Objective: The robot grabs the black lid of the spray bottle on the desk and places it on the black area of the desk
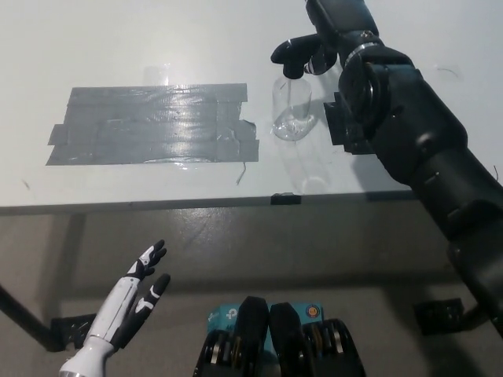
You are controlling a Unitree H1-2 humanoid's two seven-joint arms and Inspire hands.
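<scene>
Reaching over the white desk (157, 39), the black right hand (334, 31) sits at the black trigger lid (292, 56) of the clear spray bottle (292, 110). The lid's nozzle juts out to the hand's left, and the bottle body hangs directly below it, upright on the desk. The wrist and forearm hide the fingers where they meet the lid, so whether they have closed on it or only lie against it cannot be told from this view.

The black taped patch, which reads as the black area of the task, lies just right of the bottle, partly under the right arm, with a strip of bare desk between it and the bottle's base. The white left hand (130, 302) rests low, below the desk's near edge, fingers spread and holding nothing.

The step in hand looks like securing the lid. To do it well, the grip should probably wrap the neck of the trigger head, not the thin nozzle, so nothing pivots. A clear bottle like this is likely light and easy to topple, so any pull ought to go straight up before travelling sideways. If the lid stays fast to the bottle, both will rise together; a slow lift would show that early.
</scene>
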